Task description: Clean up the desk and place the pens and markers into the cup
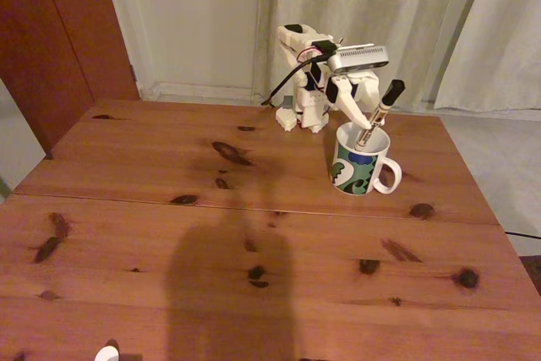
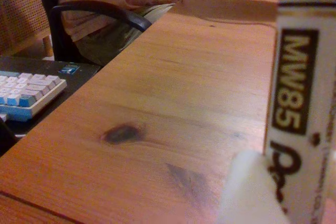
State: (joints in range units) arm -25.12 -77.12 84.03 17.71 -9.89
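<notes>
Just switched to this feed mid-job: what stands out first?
In the fixed view, the slim white marker with a black cap leans tilted in the white ceramic mug with green and blue blotches, at the far right of the reddish-brown knotty wooden desk. The white arm's end effector is at the mug's mouth beside it.

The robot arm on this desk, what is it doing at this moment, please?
The small white robot arm stands at the far side of the wooden desk. Its fingers reach down to the rim of the patterned mug and appear to hold a marker. The marker's lower end is already inside the mug, and its black cap sticks out, tilted. In the wrist view the marker is very close, and a person sits beside the desk near a keyboard.
</notes>
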